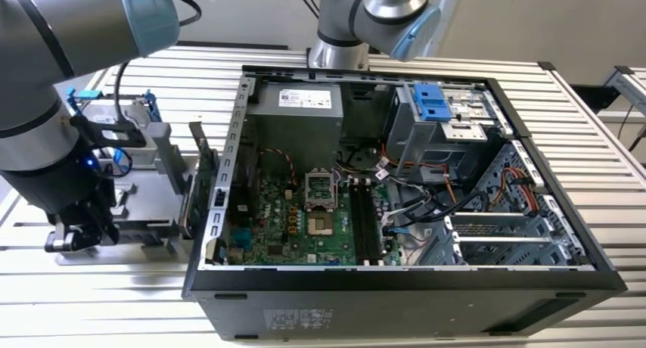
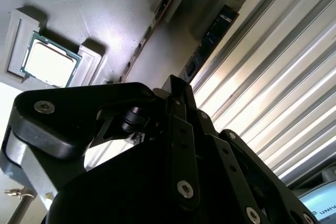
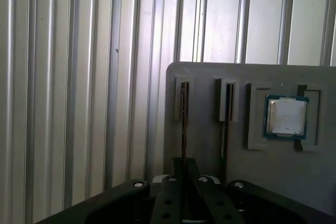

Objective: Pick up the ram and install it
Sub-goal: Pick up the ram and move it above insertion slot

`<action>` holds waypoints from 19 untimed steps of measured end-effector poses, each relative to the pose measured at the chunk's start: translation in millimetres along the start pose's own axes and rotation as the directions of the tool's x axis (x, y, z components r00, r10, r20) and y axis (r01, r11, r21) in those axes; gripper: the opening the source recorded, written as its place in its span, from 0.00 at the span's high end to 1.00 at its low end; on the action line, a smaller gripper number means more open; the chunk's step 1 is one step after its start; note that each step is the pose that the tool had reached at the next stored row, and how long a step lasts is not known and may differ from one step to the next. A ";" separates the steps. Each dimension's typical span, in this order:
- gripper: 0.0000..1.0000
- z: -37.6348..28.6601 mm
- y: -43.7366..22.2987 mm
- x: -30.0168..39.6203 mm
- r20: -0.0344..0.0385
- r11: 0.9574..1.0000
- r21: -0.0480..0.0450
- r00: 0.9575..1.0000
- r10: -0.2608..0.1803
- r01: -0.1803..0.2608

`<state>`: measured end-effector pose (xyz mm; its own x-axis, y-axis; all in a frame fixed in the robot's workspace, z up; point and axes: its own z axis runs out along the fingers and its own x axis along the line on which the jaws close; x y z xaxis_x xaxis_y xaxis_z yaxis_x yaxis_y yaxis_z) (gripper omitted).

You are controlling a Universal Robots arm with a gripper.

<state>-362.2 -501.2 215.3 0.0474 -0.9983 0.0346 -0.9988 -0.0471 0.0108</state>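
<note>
Black two-fingered gripper (image 3: 184,170) is seen clamped on the ram (image 3: 184,114), a thin green-blue circuit-board stick stood edge-on in a slot of a grey holder plate (image 3: 205,135). A second such stick (image 3: 229,114) is slotted just beside it, with a square silver processor (image 3: 286,116) seated beyond. The plate is set on a ribbed aluminium table (image 3: 79,77), at the exterior view's left of an opened black computer case (image 1: 404,280).

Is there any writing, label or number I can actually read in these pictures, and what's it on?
White label on the power supply: too small to read.
Sticker on the computer case's outer wall: too small to read.
Lettering on the arm in the second wrist view: cut off, unreadable.
Nothing can be quoted.
</note>
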 end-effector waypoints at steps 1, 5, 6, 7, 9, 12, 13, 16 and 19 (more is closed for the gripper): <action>1.00 -1.4 0.0 0.0 0.000 1.000 0.000 1.000 0.000 0.000; 1.00 -5.6 0.1 0.2 0.000 1.000 0.000 1.000 0.000 0.000; 1.00 -6.6 0.1 0.2 0.000 1.000 0.000 1.000 0.000 0.000; 1.00 -7.7 0.1 0.2 0.000 1.000 0.000 1.000 0.000 0.000; 1.00 -9.9 0.1 0.3 0.000 1.000 0.000 1.000 0.000 0.000; 1.00 -13.2 0.2 0.4 0.000 1.000 0.000 1.000 0.000 0.000; 1.00 -14.5 0.3 0.5 0.000 1.000 0.000 1.000 0.000 0.000; 1.00 -18.4 0.4 0.6 0.000 1.000 0.000 1.000 0.000 0.000; 1.00 -22.7 0.5 0.8 0.000 1.000 0.000 1.000 0.000 0.000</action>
<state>-362.5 -501.2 238.1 0.0474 -0.9983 0.0345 -0.9988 -0.0471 0.0108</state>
